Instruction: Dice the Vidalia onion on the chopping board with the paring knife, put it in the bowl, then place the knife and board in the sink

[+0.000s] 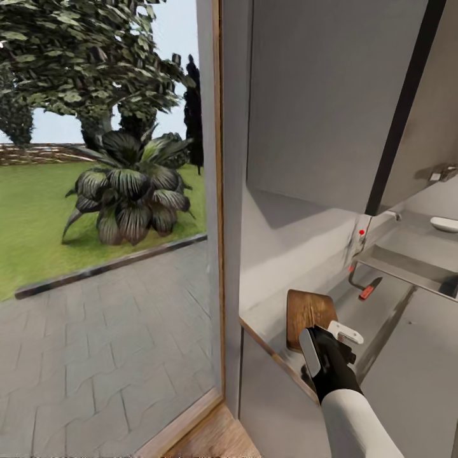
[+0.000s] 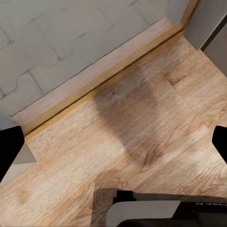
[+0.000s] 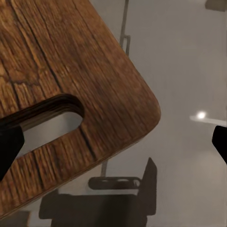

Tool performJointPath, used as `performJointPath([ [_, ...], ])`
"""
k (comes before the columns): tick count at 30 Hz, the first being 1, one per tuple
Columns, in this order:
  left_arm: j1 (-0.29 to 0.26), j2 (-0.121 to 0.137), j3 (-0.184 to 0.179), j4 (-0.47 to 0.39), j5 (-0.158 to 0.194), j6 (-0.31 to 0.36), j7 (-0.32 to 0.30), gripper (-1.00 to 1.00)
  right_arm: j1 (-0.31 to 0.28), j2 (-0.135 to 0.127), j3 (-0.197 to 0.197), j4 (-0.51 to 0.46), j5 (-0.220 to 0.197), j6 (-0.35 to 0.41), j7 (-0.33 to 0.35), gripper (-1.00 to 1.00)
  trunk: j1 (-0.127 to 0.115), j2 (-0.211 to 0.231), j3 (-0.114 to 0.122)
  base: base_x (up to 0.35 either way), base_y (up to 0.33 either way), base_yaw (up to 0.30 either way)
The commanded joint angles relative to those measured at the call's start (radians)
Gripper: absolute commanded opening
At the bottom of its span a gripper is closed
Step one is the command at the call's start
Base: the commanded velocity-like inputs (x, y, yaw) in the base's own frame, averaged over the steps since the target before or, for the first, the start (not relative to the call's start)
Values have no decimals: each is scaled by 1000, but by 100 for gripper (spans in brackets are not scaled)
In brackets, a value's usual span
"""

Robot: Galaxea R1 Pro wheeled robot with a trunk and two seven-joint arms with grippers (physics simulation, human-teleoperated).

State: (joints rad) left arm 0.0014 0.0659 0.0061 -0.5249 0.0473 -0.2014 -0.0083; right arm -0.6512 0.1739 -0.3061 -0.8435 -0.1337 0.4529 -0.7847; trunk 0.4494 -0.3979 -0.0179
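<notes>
The board (image 1: 310,313) lies flat on the desk (image 1: 280,254), close to the desk's front edge and directly beyond the right hand (image 1: 331,346). That placement suits cutting: it sits within easy reach of the arm, with bare desk around it. In the right wrist view the board (image 3: 61,71) shows its grain, a rounded corner and a slot handle, and the hand's fingertips (image 3: 220,142) appear far apart at the two sides of the picture, so the right hand is spread wide and grips nothing. It hovers over the board's handle end, seemingly lined up to take hold there.

Farther from the hand, past the board, the knife (image 1: 369,289) rests on the desk with its red handle toward the robot, just beside the sink (image 1: 407,267). The tap (image 1: 361,236) with its red knob stands at the sink's near end. Beyond the sink, the white bowl (image 1: 444,223) waits on the desk, well apart from the board. The onion cannot be made out; no pieces are visible on the board either.

The left hand (image 2: 113,146) hangs low over the wood floor (image 2: 142,127) by the glass door (image 1: 114,254), its dark fingers spread and empty, likely parked out of the way.
</notes>
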Motion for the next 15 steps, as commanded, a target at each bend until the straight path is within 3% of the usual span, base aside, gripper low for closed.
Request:
performJointPath([
  [1,0,0,0,-1,5,-1,-1,100,-1,1,-1,-2,-4,5,-4,100,1,-2,-4,1,1,0],
  [9,0,0,0,-1,5,-1,-1,100,-1,1,-1,-2,-4,4,-3,100,1,-2,-16,3,1,0],
  [15,0,0,-1,-1,5,-1,-1,100,-1,1,-1,-2,-4,4,-2,100,1,-2,-25,135,91,0],
])
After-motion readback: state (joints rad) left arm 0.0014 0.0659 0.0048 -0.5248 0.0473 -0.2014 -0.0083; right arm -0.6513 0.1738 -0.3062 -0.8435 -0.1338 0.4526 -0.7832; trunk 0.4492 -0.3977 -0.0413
